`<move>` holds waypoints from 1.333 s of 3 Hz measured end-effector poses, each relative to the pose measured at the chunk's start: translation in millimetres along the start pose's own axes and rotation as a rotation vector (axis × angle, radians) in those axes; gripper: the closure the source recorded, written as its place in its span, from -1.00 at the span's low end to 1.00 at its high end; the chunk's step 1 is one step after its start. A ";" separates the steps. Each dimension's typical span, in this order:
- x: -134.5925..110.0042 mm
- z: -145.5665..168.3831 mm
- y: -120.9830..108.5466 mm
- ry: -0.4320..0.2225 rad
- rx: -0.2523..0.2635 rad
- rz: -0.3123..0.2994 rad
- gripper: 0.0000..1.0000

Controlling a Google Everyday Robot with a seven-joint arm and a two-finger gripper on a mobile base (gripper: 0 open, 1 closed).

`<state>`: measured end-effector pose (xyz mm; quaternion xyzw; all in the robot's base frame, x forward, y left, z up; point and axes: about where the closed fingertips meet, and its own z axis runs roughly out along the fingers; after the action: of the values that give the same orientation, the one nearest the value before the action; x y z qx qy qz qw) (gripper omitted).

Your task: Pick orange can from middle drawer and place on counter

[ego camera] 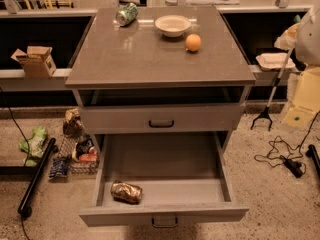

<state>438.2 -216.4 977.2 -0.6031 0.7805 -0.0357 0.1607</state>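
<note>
Jaws: at the far right edge of the view, up and right of the cabinet (pixel 160 119), on a blurred white arm (pixel 309 34). Cannot tell if they are apart or together. They hold nothing that can be made out and are well apart from the orange can (pixel 126 192).

The orange can lies on its side inside the middle drawer (pixel 165 215), in the front-left corner of the cabinet's pulled-out box, near the low front panel. The drawer is fully open and the can is the only thing in it.

The upper drawer front (pixel 200 118) of the cabinet is shut, with a black handle at its centre.

On the cabinet's tabletop (pixel 140 59): a green-and-silver can (pixel 126 14) on its side at the back left, a white bowl (pixel 172 25) at the back centre, and an orange fruit (pixel 193 42) just right of and in front of the bowl.

Left of the cabinet, on the floor: a wire basket (pixel 80 156) of snack packets, a green bag (pixel 34 143) and a black pole (pixel 36 176). A cardboard box (pixel 36 60) sits on a shelf further up.

Right of the cabinet: a white tray (pixel 275 60) on a shelf, and black cables (pixel 282 156) on the floor.
</note>
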 end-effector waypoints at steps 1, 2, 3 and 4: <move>-1.7 -0.6 -2.7 0.003 0.002 -0.004 -1.00; -13.0 34.5 11.0 -0.033 -0.061 0.008 -1.00; -31.5 91.6 42.8 -0.090 -0.159 0.050 -1.00; -53.1 150.3 79.6 -0.150 -0.270 0.096 -1.00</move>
<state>420.1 -123.5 826.2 -0.5823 0.7918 0.1223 0.1375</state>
